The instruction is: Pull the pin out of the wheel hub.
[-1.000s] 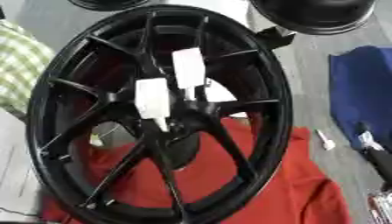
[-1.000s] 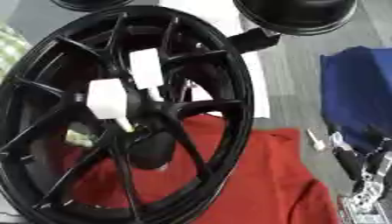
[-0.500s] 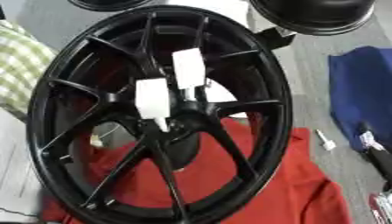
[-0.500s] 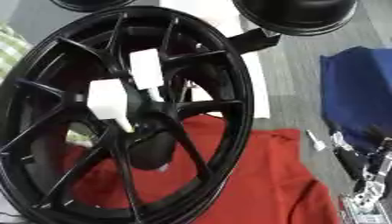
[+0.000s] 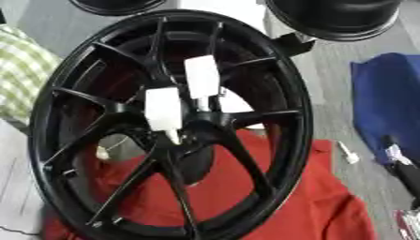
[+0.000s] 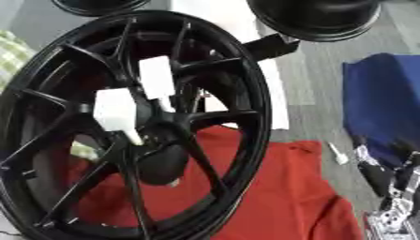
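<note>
Black alloy wheel (image 5: 164,126) lies flat, face up, filling the left and centre of my view. Two white block-shaped pins are seated near its hub (image 5: 193,133): the left white pin (image 5: 162,110) sits just left of centre, and the upper white pin (image 5: 202,78) stands just above and to the right of it. Both are still in the wheel. A red cloth (image 6: 279,192) lies beneath the wheel and spreads toward the near right. A blue cloth (image 6: 381,108) lies at the right edge, apart from the wheel. A small white object (image 5: 348,153) rests on the grey floor between the red and blue cloths. Two further black wheels (image 6: 316,18) show at the far edge.

My right robot hand (image 6: 393,187) shows at the near right edge, well apart from the wheel; I cannot tell how its fingers stand. My left robot hand is out of sight.
</note>
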Controlling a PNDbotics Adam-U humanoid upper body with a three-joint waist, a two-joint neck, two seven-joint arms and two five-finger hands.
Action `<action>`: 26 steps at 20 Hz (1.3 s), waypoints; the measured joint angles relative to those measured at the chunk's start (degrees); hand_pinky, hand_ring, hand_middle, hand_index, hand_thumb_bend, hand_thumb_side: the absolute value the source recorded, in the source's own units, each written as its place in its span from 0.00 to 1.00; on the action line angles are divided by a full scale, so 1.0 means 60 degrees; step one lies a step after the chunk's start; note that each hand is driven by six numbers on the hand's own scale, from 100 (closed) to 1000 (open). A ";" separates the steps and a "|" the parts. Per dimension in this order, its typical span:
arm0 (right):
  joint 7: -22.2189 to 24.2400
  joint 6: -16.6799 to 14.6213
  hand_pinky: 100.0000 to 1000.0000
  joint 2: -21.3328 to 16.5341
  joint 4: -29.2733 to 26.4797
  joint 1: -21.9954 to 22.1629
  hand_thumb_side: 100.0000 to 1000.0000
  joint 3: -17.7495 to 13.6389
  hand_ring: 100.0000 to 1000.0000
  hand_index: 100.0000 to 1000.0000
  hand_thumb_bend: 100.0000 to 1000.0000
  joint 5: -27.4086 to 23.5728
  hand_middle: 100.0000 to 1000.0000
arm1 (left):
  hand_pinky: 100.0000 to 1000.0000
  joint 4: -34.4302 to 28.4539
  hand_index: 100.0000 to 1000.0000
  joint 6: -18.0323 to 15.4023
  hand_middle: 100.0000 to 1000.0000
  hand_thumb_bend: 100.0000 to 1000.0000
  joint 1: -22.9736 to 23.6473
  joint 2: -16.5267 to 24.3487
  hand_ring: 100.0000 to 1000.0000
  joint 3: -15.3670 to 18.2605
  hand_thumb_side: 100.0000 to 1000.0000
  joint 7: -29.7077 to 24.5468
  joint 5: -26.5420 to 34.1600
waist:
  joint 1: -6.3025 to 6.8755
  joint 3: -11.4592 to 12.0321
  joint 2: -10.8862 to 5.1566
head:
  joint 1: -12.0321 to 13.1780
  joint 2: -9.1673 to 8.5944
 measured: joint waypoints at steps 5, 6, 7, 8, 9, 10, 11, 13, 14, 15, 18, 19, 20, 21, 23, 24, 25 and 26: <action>0.0006 -0.0006 0.61 0.0000 0.0000 0.0006 0.17 0.0011 0.76 0.71 0.63 0.0000 0.61 | 0.77 -0.0001 0.83 0.0242 0.70 0.12 -0.0673 -0.0419 0.72 -0.0751 0.74 -0.1910 -0.0914 | 0.0000 -0.0004 -0.0002 | -0.0041 0.0000; 0.0007 -0.0007 0.61 0.0000 0.0000 0.0007 0.17 0.0014 0.76 0.71 0.63 0.0000 0.61 | 0.77 -0.0001 0.83 0.0277 0.70 0.13 -0.0776 -0.0506 0.72 -0.0876 0.75 -0.2179 -0.1043 | 0.0000 -0.0004 -0.0002 | -0.0046 0.0001; 0.0007 -0.0007 0.61 0.0000 0.0000 0.0008 0.17 0.0017 0.76 0.71 0.63 0.0000 0.61 | 0.77 -0.0001 0.84 0.0298 0.70 0.15 -0.0871 -0.0590 0.72 -0.0994 0.76 -0.2417 -0.1171 | 0.0000 -0.0004 -0.0002 | -0.0049 0.0003; 0.0008 -0.0008 0.61 0.0000 0.0000 0.0009 0.17 0.0022 0.76 0.71 0.63 0.0000 0.61 | 0.77 -0.0001 0.84 0.0315 0.70 0.17 -0.0954 -0.0668 0.72 -0.1104 0.76 -0.2624 -0.1276 | 0.0000 -0.0004 -0.0002 | -0.0049 0.0005; 0.0008 -0.0008 0.61 0.0000 0.0000 0.0009 0.17 0.0028 0.76 0.71 0.63 0.0000 0.61 | 0.77 -0.0001 0.84 0.0326 0.69 0.17 -0.1030 -0.0737 0.72 -0.1205 0.77 -0.2804 -0.1362 | 0.0000 -0.0004 -0.0002 | -0.0049 0.0007; 0.0009 -0.0007 0.61 0.0000 0.0000 0.0009 0.17 0.0030 0.76 0.71 0.63 0.0000 0.61 | 0.77 -0.0001 0.83 0.0337 0.68 0.19 -0.1092 -0.0798 0.71 -0.1301 0.78 -0.2966 -0.1434 | 0.0000 -0.0004 -0.0002 | -0.0049 0.0012; 0.0009 -0.0007 0.61 0.0000 0.0000 0.0009 0.17 0.0031 0.76 0.71 0.63 0.0000 0.61 | 0.77 -0.0001 0.83 0.0340 0.68 0.19 -0.1123 -0.0853 0.71 -0.1395 0.78 -0.3101 -0.1496 | -0.0001 -0.0004 -0.0002 | -0.0049 0.0025; 0.0011 -0.0007 0.61 0.0000 0.0000 0.0010 0.17 0.0031 0.76 0.71 0.63 0.0000 0.61 | 0.77 -0.0001 0.83 0.0303 0.69 0.19 -0.1174 -0.0939 0.72 -0.1573 0.76 -0.3310 -0.1598 | -0.0001 -0.0004 -0.0002 | -0.0049 0.0046; 0.0012 -0.0007 0.61 0.0000 0.0000 0.0011 0.17 0.0032 0.76 0.71 0.63 0.0000 0.61 | 0.77 -0.0001 0.82 0.0255 0.69 0.19 -0.1184 -0.0970 0.72 -0.1651 0.73 -0.3359 -0.1641 | -0.0001 -0.0004 -0.0002 | -0.0049 0.0054; 0.0013 -0.0007 0.61 0.0000 0.0000 0.0011 0.17 0.0031 0.76 0.71 0.63 0.0000 0.61 | 0.78 -0.0001 0.82 0.0223 0.69 0.20 -0.1202 -0.1006 0.72 -0.1726 0.70 -0.3390 -0.1686 | -0.0002 -0.0004 -0.0002 | -0.0048 0.0069; 0.0015 -0.0005 0.61 0.0000 0.0000 0.0011 0.17 0.0031 0.76 0.71 0.63 0.0001 0.61 | 0.78 -0.0001 0.82 0.0187 0.70 0.20 -0.1238 -0.1017 0.73 -0.1972 0.63 -0.3427 -0.1797 | -0.0001 -0.0004 -0.0002 | -0.0032 0.0079; 0.0016 -0.0005 0.61 0.0000 0.0000 0.0011 0.17 0.0032 0.76 0.71 0.63 0.0001 0.61 | 0.79 -0.0001 0.82 0.0184 0.70 0.22 -0.1238 -0.1017 0.73 -0.2067 0.60 -0.3430 -0.1834 | -0.0001 -0.0004 -0.0002 | -0.0027 0.0080; 0.0017 -0.0004 0.61 0.0000 0.0000 0.0011 0.17 0.0032 0.76 0.71 0.63 0.0001 0.61 | 0.79 -0.0001 0.82 0.0183 0.71 0.23 -0.1238 -0.1017 0.74 -0.2173 0.56 -0.3431 -0.1868 | 0.0000 -0.0004 -0.0002 | -0.0023 0.0081; 0.0019 -0.0004 0.61 0.0000 0.0000 0.0010 0.17 0.0033 0.76 0.71 0.63 0.0001 0.61 | 0.80 -0.0001 0.82 0.0183 0.72 0.25 -0.1237 -0.1016 0.75 -0.2291 0.53 -0.3431 -0.1909 | 0.0004 -0.0004 -0.0002 | -0.0021 0.0082; 0.0022 -0.0003 0.61 0.0000 0.0000 0.0009 0.17 0.0034 0.76 0.71 0.63 0.0003 0.61 | 0.82 -0.0001 0.82 0.0187 0.73 0.30 -0.1203 -0.1008 0.76 -0.2510 0.50 -0.3427 -0.2014 | 0.0011 -0.0006 -0.0002 | -0.0016 0.0085; 0.0025 -0.0002 0.61 0.0000 0.0000 0.0008 0.17 0.0034 0.76 0.71 0.63 0.0003 0.61 | 0.82 -0.0001 0.82 0.0195 0.73 0.32 -0.1156 -0.1005 0.76 -0.2602 0.50 -0.3419 -0.2082 | 0.0016 -0.0008 -0.0002 | -0.0011 0.0085; 0.0028 0.0000 0.61 0.0000 0.0000 0.0007 0.17 0.0035 0.76 0.71 0.63 0.0004 0.61 | 0.82 -0.0001 0.82 0.0204 0.72 0.34 -0.1123 -0.1002 0.76 -0.2691 0.50 -0.3410 -0.2165 | 0.0021 -0.0011 -0.0002 | -0.0002 0.0086; 0.0031 0.0001 0.61 0.0000 0.0000 0.0006 0.17 0.0035 0.76 0.71 0.63 0.0004 0.61 | 0.82 -0.0001 0.82 0.0210 0.71 0.37 -0.1089 -0.0999 0.75 -0.2764 0.50 -0.3404 -0.2261 | 0.0024 -0.0015 -0.0002 | 0.0006 0.0087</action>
